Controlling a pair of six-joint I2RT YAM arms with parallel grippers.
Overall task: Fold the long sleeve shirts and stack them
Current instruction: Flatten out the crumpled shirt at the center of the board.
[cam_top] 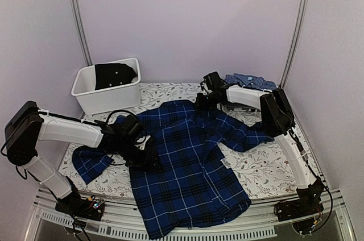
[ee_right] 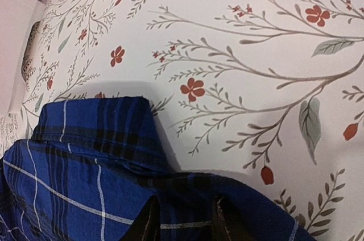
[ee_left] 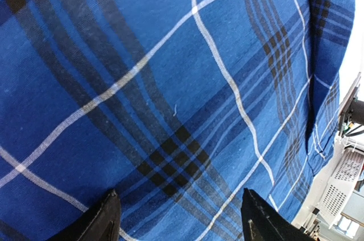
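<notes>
Reaching onto the plaid shirt [cam_top: 187,161], spread across the table [cam_top: 267,164].
Left gripper [ee_left: 182,218] wide over it; right gripper [ee_right: 183,218] narrow at the collar [ee_right: 96,121], hold impossible to tell; checked shirt [cam_top: 250,80] far right.

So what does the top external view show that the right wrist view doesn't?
Only top external: the whole plaid shirt spread out, its hem over the near edge; the left gripper on its left side; a white bin holding something dark; the lighter blue shirt at far right. Only right wrist: the plaid collar up close, with fingertips either side of the fabric behind it; whether they pinch it is unclear. Both: plaid shirt, floral tablecloth, right gripper.
</notes>
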